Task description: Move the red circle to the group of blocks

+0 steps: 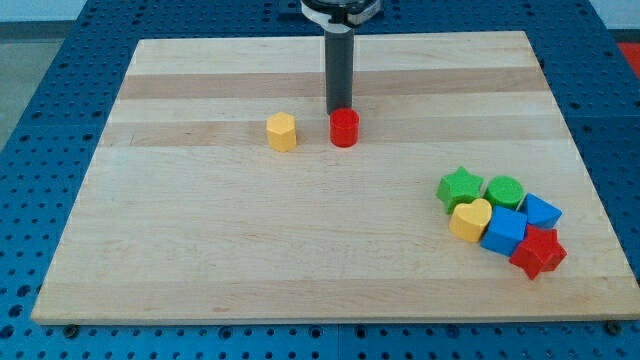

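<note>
The worktop (200,250) is pale, smooth wood with lengthwise grain and bands of lighter and darker boards, matt in finish, and it lies on a blue perforated surface (40,80) that looks like painted metal. The rod ending in my tip (340,112) is dark grey and matt, smooth along its length. The red circle (344,128), the yellow hexagon block (282,131), the green star (460,187) and the yellow heart (471,219) all look like solid-coloured blocks with smooth, faintly satin faces.
</note>
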Action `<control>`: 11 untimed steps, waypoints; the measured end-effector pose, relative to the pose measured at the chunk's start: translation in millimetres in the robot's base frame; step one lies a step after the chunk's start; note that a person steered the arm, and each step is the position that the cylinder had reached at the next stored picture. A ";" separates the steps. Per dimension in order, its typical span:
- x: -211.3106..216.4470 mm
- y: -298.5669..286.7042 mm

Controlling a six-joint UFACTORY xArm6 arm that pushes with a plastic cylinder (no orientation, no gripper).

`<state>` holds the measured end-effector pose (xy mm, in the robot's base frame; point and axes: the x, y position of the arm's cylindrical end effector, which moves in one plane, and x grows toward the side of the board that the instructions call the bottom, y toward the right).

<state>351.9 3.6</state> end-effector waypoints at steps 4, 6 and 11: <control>28.3 -2.3; 37.2 50.1; 71.4 168.8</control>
<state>423.3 172.5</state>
